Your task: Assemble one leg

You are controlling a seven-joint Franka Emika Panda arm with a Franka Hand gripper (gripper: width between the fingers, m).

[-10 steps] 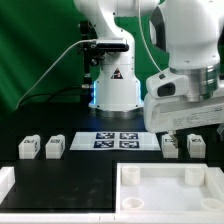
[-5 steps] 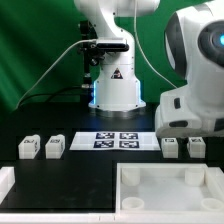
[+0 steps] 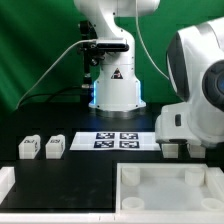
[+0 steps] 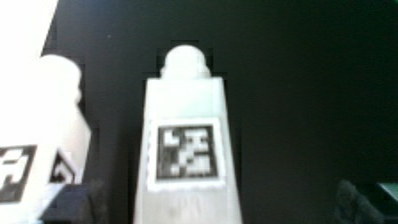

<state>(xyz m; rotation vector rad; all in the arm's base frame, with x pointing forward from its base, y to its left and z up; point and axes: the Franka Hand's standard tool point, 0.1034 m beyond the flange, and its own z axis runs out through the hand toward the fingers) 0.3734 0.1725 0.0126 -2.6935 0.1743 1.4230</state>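
At the exterior view's right, low over the black table (image 3: 90, 170), the bulky white arm (image 3: 195, 90). In front, a rimmed white panel (image 3: 165, 192). Mid-table, the marker board (image 3: 115, 140). At that view's left, two spare legs (image 3: 28, 148) (image 3: 55, 146), side by side. Under the arm, a half-hidden leg (image 3: 170, 150). In the wrist view, the leg (image 4: 187, 150) centred in the wide-set claw (image 4: 214, 200), dim tips apart from its sides; just beside it, a neighbour leg (image 4: 45, 130).
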